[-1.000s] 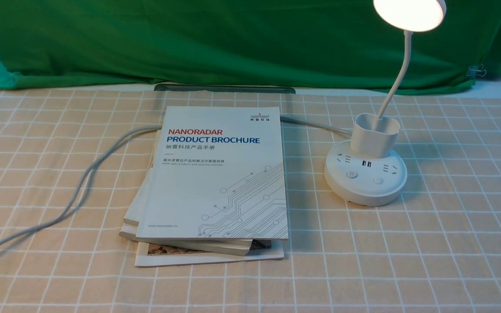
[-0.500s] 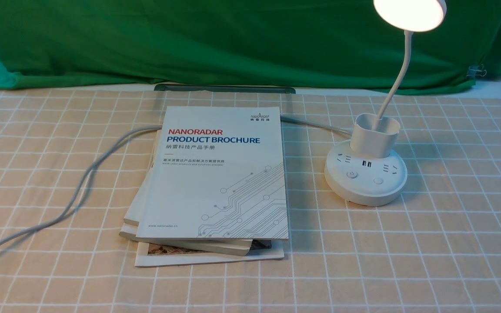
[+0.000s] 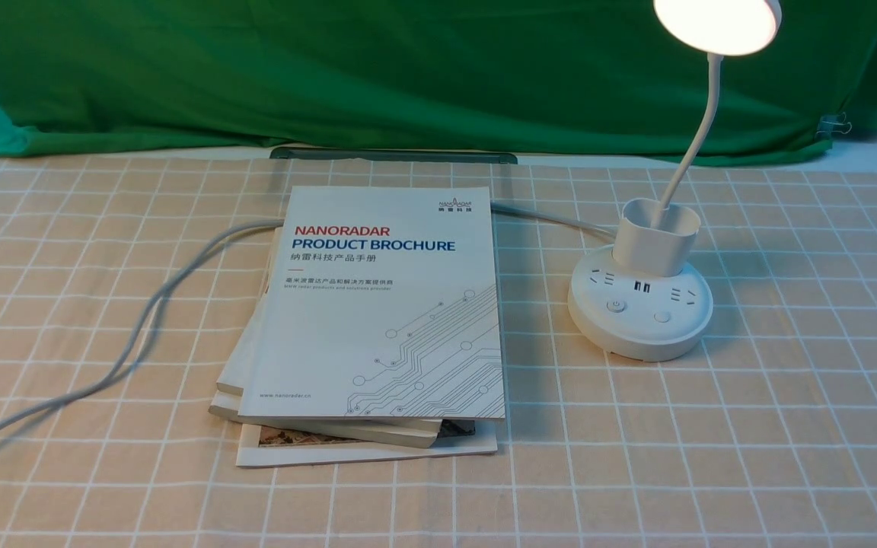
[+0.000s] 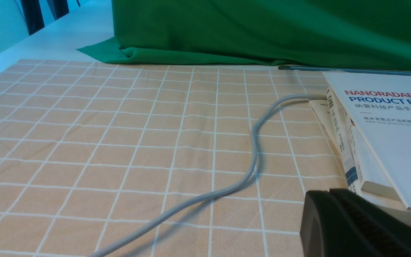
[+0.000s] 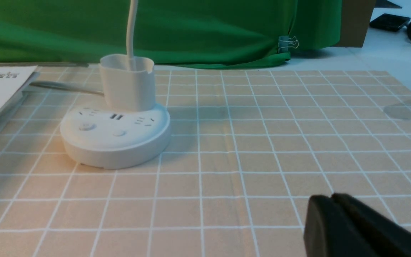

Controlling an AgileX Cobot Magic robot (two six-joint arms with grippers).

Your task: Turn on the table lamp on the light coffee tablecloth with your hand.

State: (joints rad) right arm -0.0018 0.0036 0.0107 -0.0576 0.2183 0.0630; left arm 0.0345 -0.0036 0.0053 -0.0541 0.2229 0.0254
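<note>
The right end effector (image 5: 334, 200) sits low over the light coffee tablecloth (image 5: 262, 160), its two dark fingers pressed together with only a thin seam between them, holding nothing. It is well apart from the table lamp (image 5: 116, 139), which stands across several grid squares of bare cloth. The left end effector (image 4: 328, 194) is likewise closed and empty, its black tip just beside the lower edge of a stack of brochures (image 4: 387, 142). Neither arm appears in the front view.

There, the table lamp (image 3: 640, 308) stands on the right half of the light coffee tablecloth (image 3: 789, 418), its disc head (image 3: 716, 23) glowing brightly at the top of the thin curved neck. Two buttons and several sockets face forward on the round base. A grey cord (image 3: 141, 327) runs from the lamp behind the stack of brochures (image 3: 377, 320) at centre and trails off to the left across the counter. A green backdrop cloth (image 3: 408, 76) hangs behind.
</note>
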